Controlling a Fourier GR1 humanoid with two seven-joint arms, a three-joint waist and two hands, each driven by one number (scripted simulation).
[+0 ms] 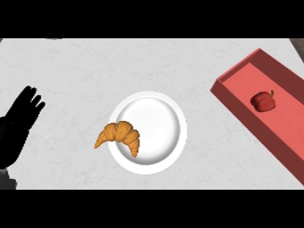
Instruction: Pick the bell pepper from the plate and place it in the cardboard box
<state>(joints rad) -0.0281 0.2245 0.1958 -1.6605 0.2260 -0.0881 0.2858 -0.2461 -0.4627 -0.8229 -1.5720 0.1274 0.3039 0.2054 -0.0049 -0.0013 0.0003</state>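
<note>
Bell pepper already sits inside the red box at the right side of the worktop, resting on the box floor nearer its far end, stem up, apart from both long walls. The task calls it a cardboard box; what shows is a long red tray-like box running diagonally from far-middle to near-right. Judging from this, the placing step looks done: the pepper is off the plate and nothing holds it.

White plate lies at the centre. A croissant hangs over its left rim, half on the plate and half over the worktop. It is not a task item and probably just sits there as a distractor, so it needs no touching.

Left hand shows at the left edge, fingers straight and a little spread, pointing to the far side, holding nothing. It reads as a resting pose, well apart from the plate and the box. Likely parked there because the box is on the right, which is the other arm's side.

Right hand is not in view, so its fingers cannot be told.

Pepper is small against the box width, so it lies with room around it; the walls should stop any roll.
</note>
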